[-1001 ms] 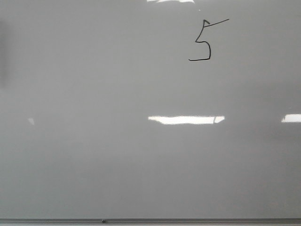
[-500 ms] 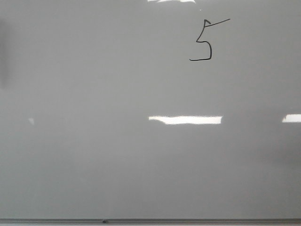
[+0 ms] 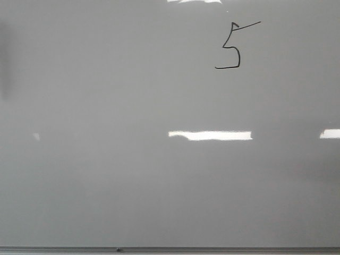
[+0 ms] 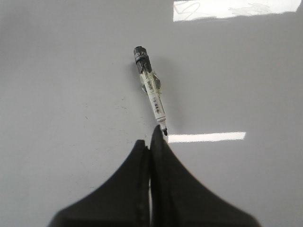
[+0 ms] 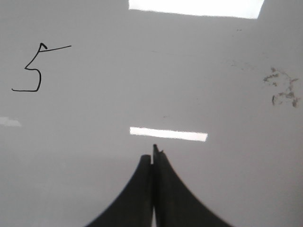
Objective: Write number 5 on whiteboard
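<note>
The number 5 (image 3: pixel 234 47) is sitting up around 1 o'clock on the whiteboard (image 3: pixel 133 186) in my front view, thin black lines, pretty angular, with that long slanted top stroke poking out toward 2 o'clock. It's tiny next to the board, which fills basically the whole view, glossy pale grey with a bright glare strip (image 3: pixel 210 135) near the middle and another at the 3 o'clock edge. The thin grey frame edge (image 3: pixel 212 249) runs along the 6 o'clock side. Neither arm shows up in the front view. On my right wrist cam the number 5 (image 5: pixel 33 68) shows again, well apart from the right claw (image 5: pixel 152 158), whose fingers are pressed together with nothing big between them; there's a little dark nub sticking up right at the tips and I honestly can't tell what it is. There are also some faint smudgy marks (image 5: pixel 281 90) on the board off to the far side from the digit. Left wrist cam: the left claw (image 4: pixel 150 142) is also closed up, fingers together. A marker (image 4: pixel 150 91) lies flat on the board just past its tips, black cap end pointing away, the nib end right next to the fingertips. I can't tell if it's touching them.
</note>
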`<state>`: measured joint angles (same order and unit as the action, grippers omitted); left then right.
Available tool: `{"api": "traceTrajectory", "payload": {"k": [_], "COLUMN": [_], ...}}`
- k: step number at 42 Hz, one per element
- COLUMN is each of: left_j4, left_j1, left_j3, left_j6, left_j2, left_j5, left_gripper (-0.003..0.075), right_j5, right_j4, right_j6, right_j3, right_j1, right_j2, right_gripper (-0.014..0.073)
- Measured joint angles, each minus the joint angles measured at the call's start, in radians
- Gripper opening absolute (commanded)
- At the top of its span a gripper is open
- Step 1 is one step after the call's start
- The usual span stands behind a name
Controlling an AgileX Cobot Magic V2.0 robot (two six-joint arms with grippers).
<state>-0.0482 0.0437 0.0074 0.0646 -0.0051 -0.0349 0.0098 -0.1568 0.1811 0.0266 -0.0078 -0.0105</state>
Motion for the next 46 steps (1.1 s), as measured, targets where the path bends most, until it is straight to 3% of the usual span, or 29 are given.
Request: {"api": "traceTrajectory", "payload": {"k": [5, 10, 46], "left_j4": [0.000, 0.000, 0.000], "left_j1": [0.000, 0.000, 0.000], "left_j3": [0.000, 0.000, 0.000], "left_j6": [0.000, 0.000, 0.000], "left_j2": [0.000, 0.000, 0.000], "left_j5": [0.000, 0.000, 0.000], "left_gripper": [-0.0020, -0.0020, -0.0020], "right_j5": [0.000, 0.000, -0.002], "right_j4": [0.128, 0.167, 0.185], "right_j6": [-0.189, -0.251, -0.237], "right_j3": [0.000, 0.000, 0.000], "right_j1": [0.004, 0.008, -0.007], "right_j2": [0.000, 0.000, 0.000], "right_gripper": [-0.0069, -0.0069, -0.0069]}}
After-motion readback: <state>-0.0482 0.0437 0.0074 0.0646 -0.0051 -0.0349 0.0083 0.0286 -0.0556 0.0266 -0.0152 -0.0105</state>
